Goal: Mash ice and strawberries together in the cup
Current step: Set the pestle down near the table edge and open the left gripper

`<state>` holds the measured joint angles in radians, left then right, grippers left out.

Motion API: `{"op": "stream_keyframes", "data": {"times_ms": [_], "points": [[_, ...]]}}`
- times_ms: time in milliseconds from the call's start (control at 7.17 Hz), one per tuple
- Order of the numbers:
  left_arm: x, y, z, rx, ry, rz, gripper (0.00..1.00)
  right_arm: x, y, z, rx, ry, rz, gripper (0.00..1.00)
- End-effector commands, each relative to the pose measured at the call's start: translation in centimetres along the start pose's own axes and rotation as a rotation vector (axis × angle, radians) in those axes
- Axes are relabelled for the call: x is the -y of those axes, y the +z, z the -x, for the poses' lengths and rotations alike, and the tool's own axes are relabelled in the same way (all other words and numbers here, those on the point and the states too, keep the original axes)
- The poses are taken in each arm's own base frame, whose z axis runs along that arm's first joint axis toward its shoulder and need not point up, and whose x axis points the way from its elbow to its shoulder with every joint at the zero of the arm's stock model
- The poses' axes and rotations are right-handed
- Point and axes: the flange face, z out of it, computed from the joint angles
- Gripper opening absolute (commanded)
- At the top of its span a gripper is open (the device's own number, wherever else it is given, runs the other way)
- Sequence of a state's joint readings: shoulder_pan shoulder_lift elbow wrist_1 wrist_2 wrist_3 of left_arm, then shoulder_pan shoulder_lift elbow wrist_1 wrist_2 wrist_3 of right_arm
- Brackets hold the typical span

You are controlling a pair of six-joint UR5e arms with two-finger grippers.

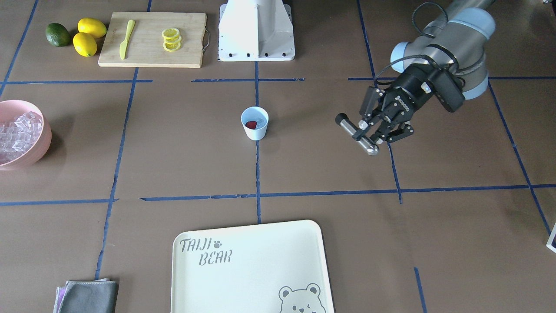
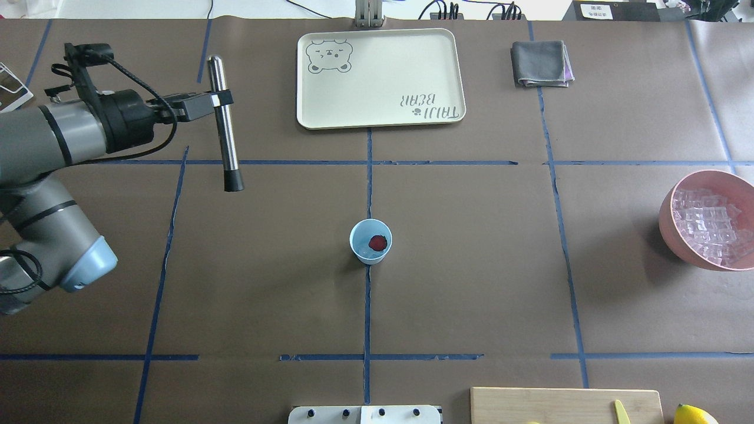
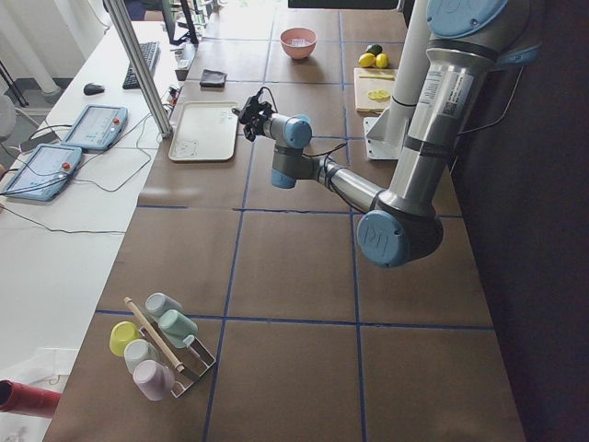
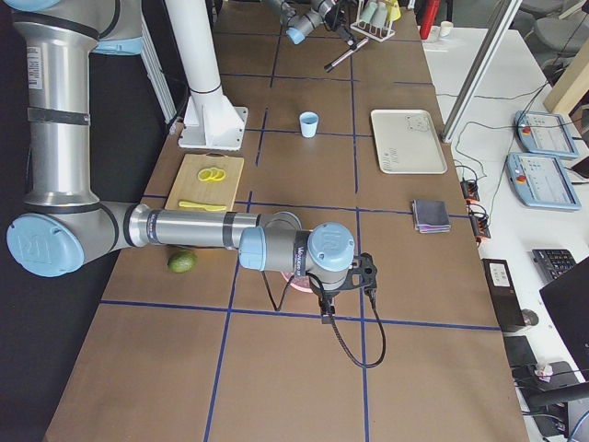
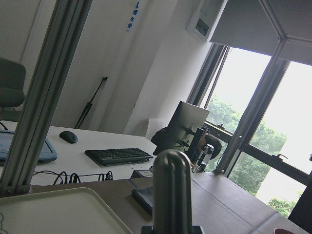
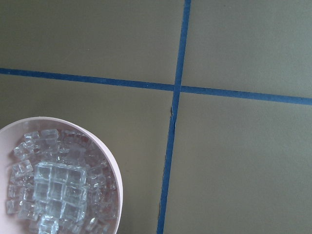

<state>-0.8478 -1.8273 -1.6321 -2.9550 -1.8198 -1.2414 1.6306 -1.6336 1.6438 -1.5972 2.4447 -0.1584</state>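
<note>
The light-blue cup stands at the table's middle. A red strawberry lies inside it, beside a bit of clear ice. My left gripper is shut on a steel muddler with a black tip, held tilted above the table, well to the cup's side. The muddler's rounded end juts into the left wrist view. My right gripper shows only in the exterior right view, over the pink bowl's edge; I cannot tell whether it is open or shut.
A pink bowl full of ice cubes stands at the robot's right. A cream tray, a grey cloth, a cutting board with lemon slices and a yellow knife, two lemons and an avocado lie around.
</note>
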Motion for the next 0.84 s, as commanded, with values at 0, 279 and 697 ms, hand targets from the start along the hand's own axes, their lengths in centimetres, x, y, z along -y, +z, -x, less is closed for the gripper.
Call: {"op": "stream_keyframes", "data": {"times_ms": [0, 279, 697], "points": [[1.8, -4.7, 6.5, 0.149, -0.211, 0.231, 0.0, -0.2, 0.0, 0.0, 0.0, -0.003, -0.002, 0.99], [2.2, -7.0, 10.6, 0.313, -0.373, 0.381, 0.0, 0.1, -0.2, 0.3, -0.002, -0.012, -0.007, 0.99], [2.7, -17.4, 18.6, 0.393, -0.396, 0.402, 0.0, 0.2, -0.3, 0.4, -0.003, -0.014, -0.009, 0.99]]}}
